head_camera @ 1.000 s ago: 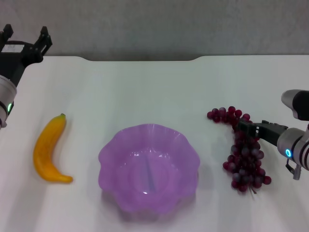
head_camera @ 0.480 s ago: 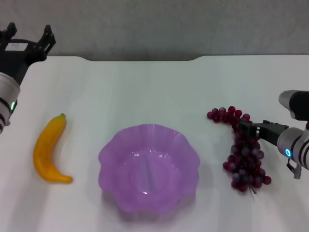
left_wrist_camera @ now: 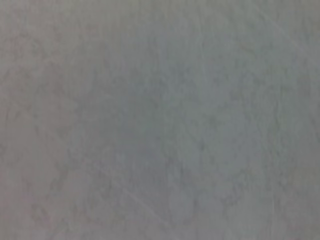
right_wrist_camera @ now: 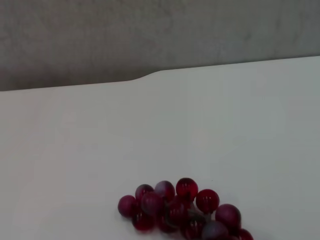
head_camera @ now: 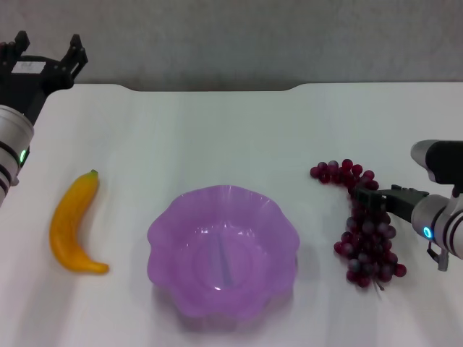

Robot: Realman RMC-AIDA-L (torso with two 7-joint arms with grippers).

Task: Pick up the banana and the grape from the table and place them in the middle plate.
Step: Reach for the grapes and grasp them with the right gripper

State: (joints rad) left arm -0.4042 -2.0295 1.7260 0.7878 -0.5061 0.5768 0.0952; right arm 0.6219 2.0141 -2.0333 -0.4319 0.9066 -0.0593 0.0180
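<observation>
The yellow banana [head_camera: 72,228] lies on the white table [head_camera: 217,137] at the left, apart from both grippers. In the middle stands the purple scalloped plate [head_camera: 160,225] with nothing in it. The dark red grape bunch [head_camera: 367,235] lies at the right, and its upper end also shows in the right wrist view as grapes [right_wrist_camera: 177,210]. My right gripper [head_camera: 363,192] sits over the upper part of the bunch. My left gripper [head_camera: 47,52] hangs open and holds nothing near the table's far left corner, well behind the banana. The left wrist view shows only a grey surface.
A grey wall [head_camera: 231,36] runs behind the table. The table's far edge has a shallow notch [head_camera: 210,88], which the right wrist view shows as the notch [right_wrist_camera: 145,76].
My right gripper has sunk slightly onto the grape bunch, which has not moved. My left gripper has drifted a little to the right at the far left corner.
</observation>
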